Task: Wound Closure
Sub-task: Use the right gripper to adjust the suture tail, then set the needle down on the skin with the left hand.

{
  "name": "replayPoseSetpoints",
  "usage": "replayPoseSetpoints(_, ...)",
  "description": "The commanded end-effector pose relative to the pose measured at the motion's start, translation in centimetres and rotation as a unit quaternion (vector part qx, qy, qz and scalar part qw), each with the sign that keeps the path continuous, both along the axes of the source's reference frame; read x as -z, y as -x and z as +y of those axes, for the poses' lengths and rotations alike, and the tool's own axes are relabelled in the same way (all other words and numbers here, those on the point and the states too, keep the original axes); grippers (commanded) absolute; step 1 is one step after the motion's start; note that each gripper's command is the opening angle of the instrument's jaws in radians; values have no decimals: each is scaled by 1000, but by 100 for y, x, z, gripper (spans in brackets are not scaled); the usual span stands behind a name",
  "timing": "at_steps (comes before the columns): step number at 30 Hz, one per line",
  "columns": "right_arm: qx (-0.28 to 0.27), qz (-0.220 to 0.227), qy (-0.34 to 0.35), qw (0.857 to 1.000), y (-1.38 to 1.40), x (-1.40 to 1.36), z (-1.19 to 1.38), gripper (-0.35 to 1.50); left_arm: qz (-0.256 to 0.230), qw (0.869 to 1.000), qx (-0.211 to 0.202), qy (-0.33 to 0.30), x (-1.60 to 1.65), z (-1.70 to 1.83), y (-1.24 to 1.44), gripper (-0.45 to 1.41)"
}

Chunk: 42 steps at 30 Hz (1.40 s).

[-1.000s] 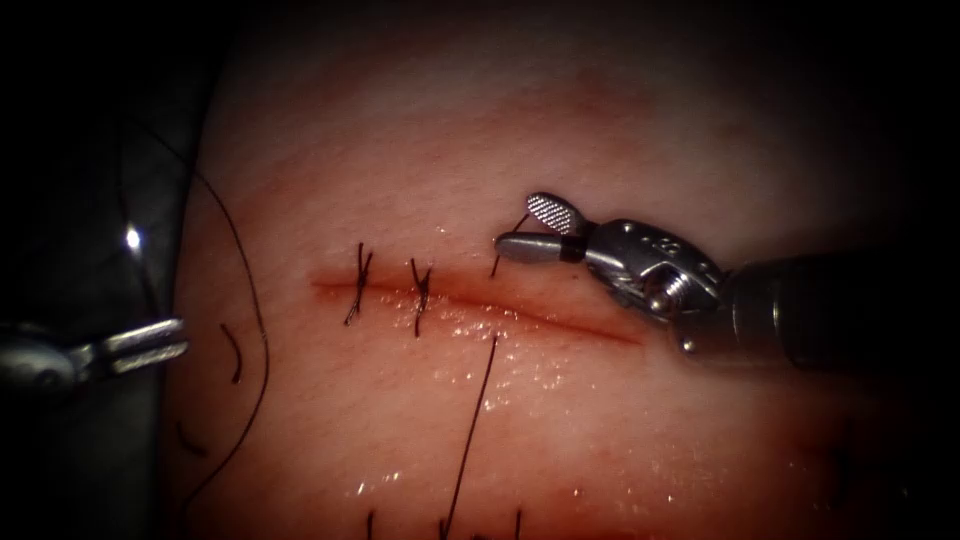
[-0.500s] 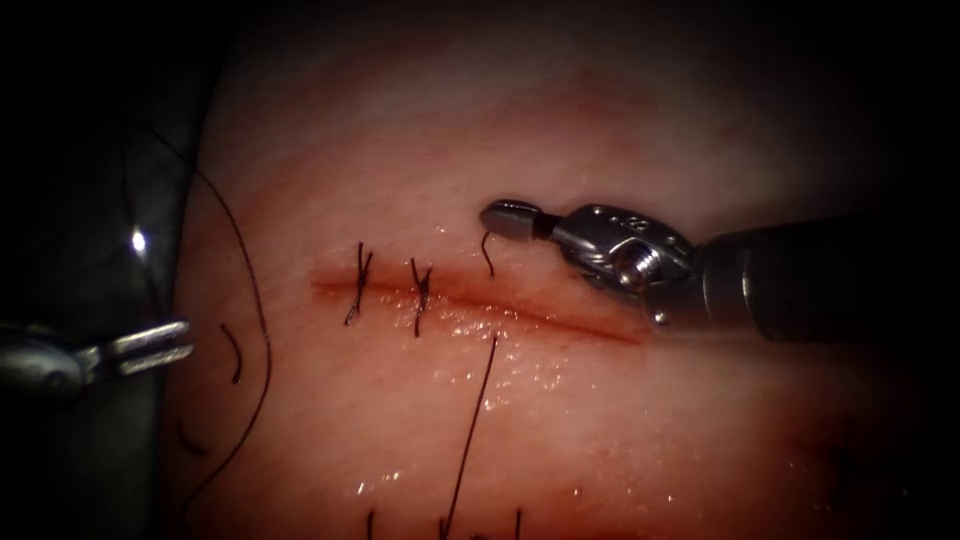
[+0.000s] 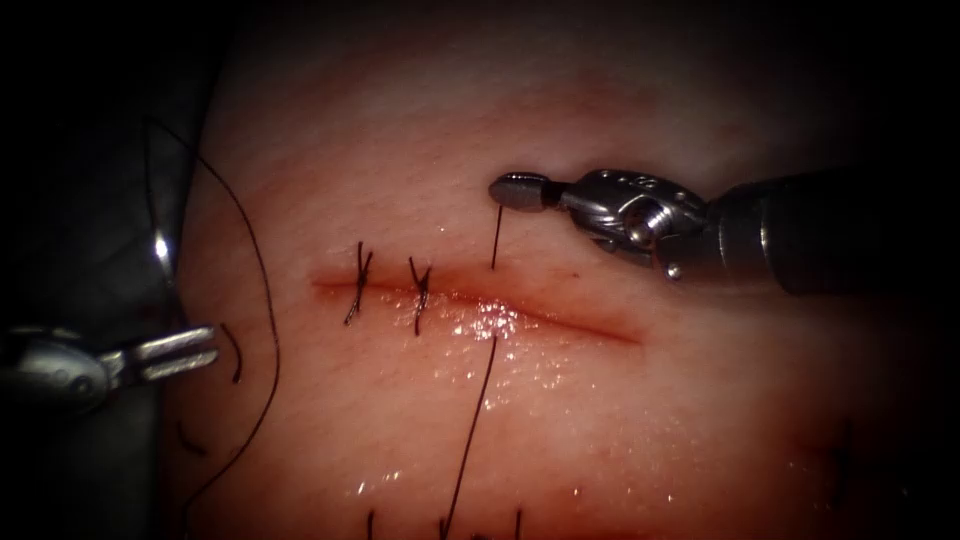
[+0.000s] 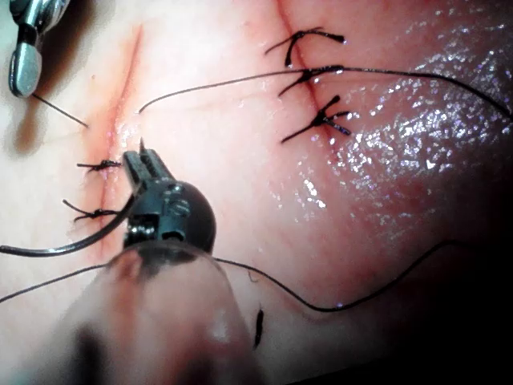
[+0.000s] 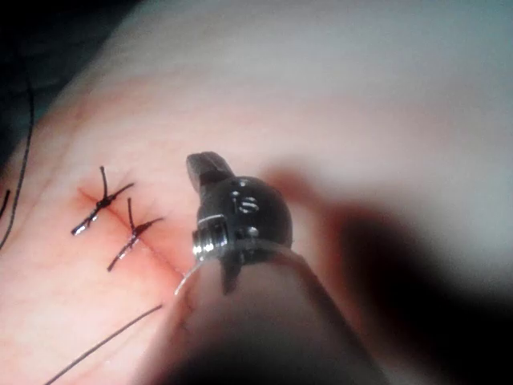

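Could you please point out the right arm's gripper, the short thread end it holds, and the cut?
Right arm's steel gripper (image 3: 518,191), endoscope view: shut tip.
Short dark thread end (image 3: 496,240), endoscope view: mid-length.
Reddish cut in the tissue (image 3: 560,322), endoscope view: unstitched part.

dark grey surface (image 3: 95,190), at left edge

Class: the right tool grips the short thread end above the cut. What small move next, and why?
Probably hold the right arm's metal needle driver steady: its shut jaws grip the short dark thread end, which runs straight and taut into the pink tissue above the red cut; more pull might draw it out.
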<state>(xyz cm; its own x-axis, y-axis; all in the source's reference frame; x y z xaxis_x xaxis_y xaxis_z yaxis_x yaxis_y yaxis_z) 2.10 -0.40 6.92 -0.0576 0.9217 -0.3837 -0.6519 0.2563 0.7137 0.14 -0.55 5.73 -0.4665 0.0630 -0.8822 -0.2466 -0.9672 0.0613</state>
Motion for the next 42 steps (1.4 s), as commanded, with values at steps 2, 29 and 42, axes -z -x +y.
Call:
replayPoseSetpoints(2, 5, -1, 1, 1000, -7, -3, 0, -35, -2, 1000, -2, 3, -6, -2, 9, -45)
replayPoseSetpoints(29, 9, 34, 159, 987, 44, 66, 31, 145, -3, 1000, 17, 5, -68, 89, 63, -45)
replayPoseSetpoints(42, 149, -44, 318, 935, 100, 97, 8, 118, 48, 998, 47, -22, -196, 165, 78, -45)
